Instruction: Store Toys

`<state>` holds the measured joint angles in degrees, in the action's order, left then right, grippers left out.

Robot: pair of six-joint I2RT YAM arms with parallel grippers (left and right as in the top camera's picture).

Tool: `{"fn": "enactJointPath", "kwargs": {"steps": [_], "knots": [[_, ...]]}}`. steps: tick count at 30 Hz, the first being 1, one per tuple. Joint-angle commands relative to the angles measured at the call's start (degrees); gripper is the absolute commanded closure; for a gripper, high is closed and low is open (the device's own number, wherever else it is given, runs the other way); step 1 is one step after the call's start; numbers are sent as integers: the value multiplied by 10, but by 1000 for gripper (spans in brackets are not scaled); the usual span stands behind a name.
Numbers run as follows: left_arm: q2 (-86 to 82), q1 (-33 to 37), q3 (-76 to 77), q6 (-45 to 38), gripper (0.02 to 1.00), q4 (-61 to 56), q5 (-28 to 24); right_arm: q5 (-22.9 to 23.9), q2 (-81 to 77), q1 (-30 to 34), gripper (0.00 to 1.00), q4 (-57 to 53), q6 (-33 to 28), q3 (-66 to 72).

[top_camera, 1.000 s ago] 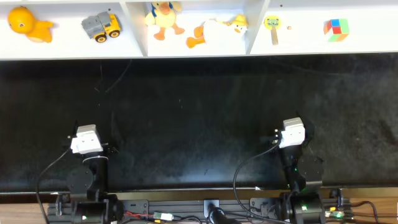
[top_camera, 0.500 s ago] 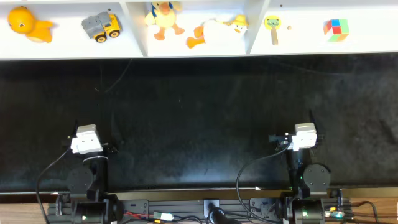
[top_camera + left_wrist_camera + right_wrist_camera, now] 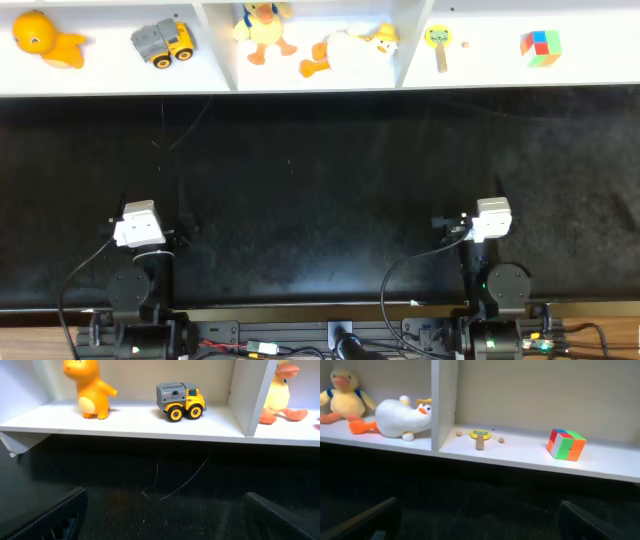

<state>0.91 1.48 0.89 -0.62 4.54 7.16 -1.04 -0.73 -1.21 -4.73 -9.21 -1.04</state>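
Note:
All the toys stand in a white shelf [image 3: 320, 80] at the table's far edge. The left compartment holds an orange dinosaur figure [image 3: 45, 38] [image 3: 90, 387] and a grey-and-yellow toy truck [image 3: 163, 42] [image 3: 180, 401]. In the middle one are a yellow plush duck [image 3: 264, 28] [image 3: 342, 397] and a white plush duck [image 3: 350, 50] [image 3: 402, 417] lying on its side. A small wooden toy [image 3: 438, 42] [image 3: 480, 437] and a colour cube [image 3: 540, 46] [image 3: 566, 444] sit in the right one. My left gripper [image 3: 165, 525] and right gripper [image 3: 480, 527] are open and hold nothing, high over the black mat, far from the shelf.
The left arm [image 3: 137, 225] and right arm [image 3: 490, 220] are folded back near their bases at the table's near edge. A black mat [image 3: 320, 180] covers the table between the arms and the shelf. White dividers [image 3: 222, 40] [image 3: 412, 40] separate the compartments.
The right arm has swung a little to the right and settled over its base. The left arm and the toys have not moved.

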Motion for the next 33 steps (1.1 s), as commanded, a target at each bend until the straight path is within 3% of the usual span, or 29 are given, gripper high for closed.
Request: {"fn": "enactJointPath", "kwargs": {"steps": [1,4,8,11,13,33], "knots": [[-7,-3,-4,-11,20,-3,4,5,6,3,56,2,15,8],[-7,-3,-4,-11,20,-3,4,4,6,16,97,1,19,8],[-7,-3,-4,-11,20,-3,4,5,6,22,51,1,54,8],[-7,-3,-4,-11,20,-3,4,5,6,21,62,2,54,8],[-7,-3,-4,-11,20,-3,4,4,6,21,3,2,54,8],[-7,-3,-4,-11,20,-3,4,5,6,23,7,2,54,8]]}}
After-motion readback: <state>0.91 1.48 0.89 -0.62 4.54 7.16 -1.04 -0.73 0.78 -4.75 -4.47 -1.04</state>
